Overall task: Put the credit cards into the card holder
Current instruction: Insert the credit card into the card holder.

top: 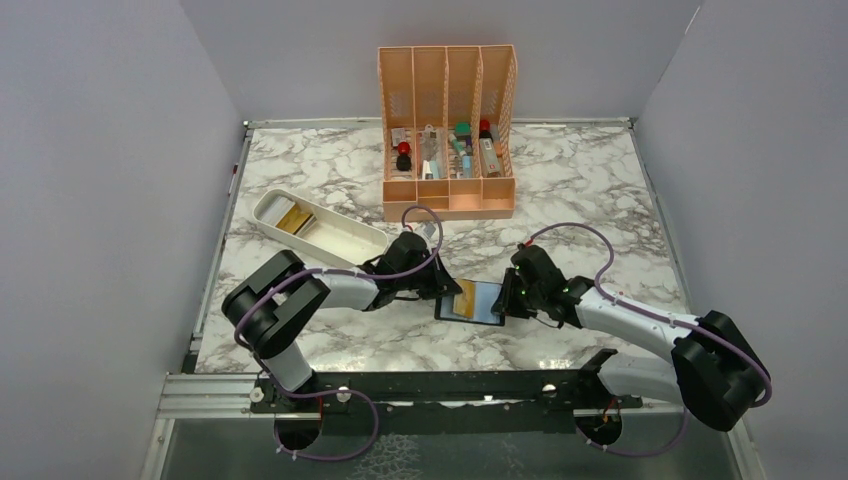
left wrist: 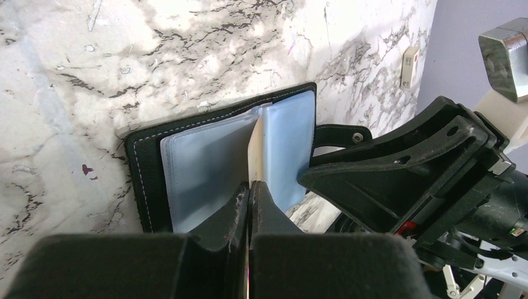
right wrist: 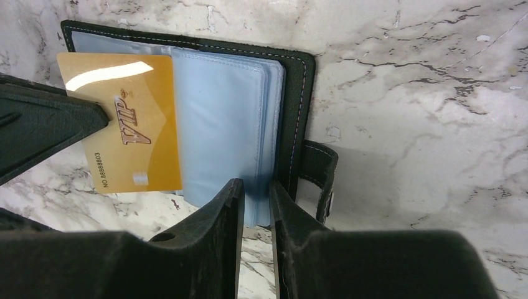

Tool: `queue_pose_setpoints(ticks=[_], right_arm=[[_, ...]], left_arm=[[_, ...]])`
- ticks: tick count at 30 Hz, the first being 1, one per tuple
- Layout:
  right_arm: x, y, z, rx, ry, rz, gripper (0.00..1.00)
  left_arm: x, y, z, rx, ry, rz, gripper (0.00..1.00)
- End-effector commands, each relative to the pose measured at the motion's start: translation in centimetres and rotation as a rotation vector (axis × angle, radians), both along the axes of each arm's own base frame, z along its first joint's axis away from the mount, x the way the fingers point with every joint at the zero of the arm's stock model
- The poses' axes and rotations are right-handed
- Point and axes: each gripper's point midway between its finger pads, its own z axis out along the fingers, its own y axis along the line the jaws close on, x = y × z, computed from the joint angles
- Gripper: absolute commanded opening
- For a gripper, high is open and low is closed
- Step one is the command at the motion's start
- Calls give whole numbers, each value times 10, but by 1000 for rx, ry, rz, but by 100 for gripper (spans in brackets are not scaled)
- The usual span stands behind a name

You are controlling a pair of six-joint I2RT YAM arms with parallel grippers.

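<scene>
The black card holder [top: 485,305] lies open on the marble table between the two arms, its bluish pockets [right wrist: 224,124] facing up and its clasp tab [right wrist: 320,168] to one side. My left gripper [left wrist: 250,187] is shut on a gold credit card [right wrist: 134,124] marked VIP. The card's far edge reaches in among the pockets [left wrist: 199,168], where it shows edge-on [left wrist: 255,146]. My right gripper [right wrist: 255,190] is closed narrowly on the near edge of the holder's pocket leaves beside the cover. More gold cards [top: 293,218] lie in the white tray.
An oblong white tray [top: 335,240] sits at the left behind the left arm. A tall orange slotted organiser [top: 448,195] with small items stands at the back centre. Grey walls enclose the table on three sides.
</scene>
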Motion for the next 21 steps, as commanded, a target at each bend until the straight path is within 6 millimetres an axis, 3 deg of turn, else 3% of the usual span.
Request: queue_pose_setpoints(ticks=[1,10,16,21], right_arm=[[0,-7,-16,-41,-1,-15,27],[22,-13,19,-85,-104,-42,37],[29,-35,17,-203,-112,-114,38],[25,-21,6,-142,-89,-67,34]], left_arm=[[1,-5,-7,7,-6,2,0],[-2,-1,-14,24,2,6,0],[-3,1,-16,32,-3,3,0],[-3,0,-16,29,-2,1,0]])
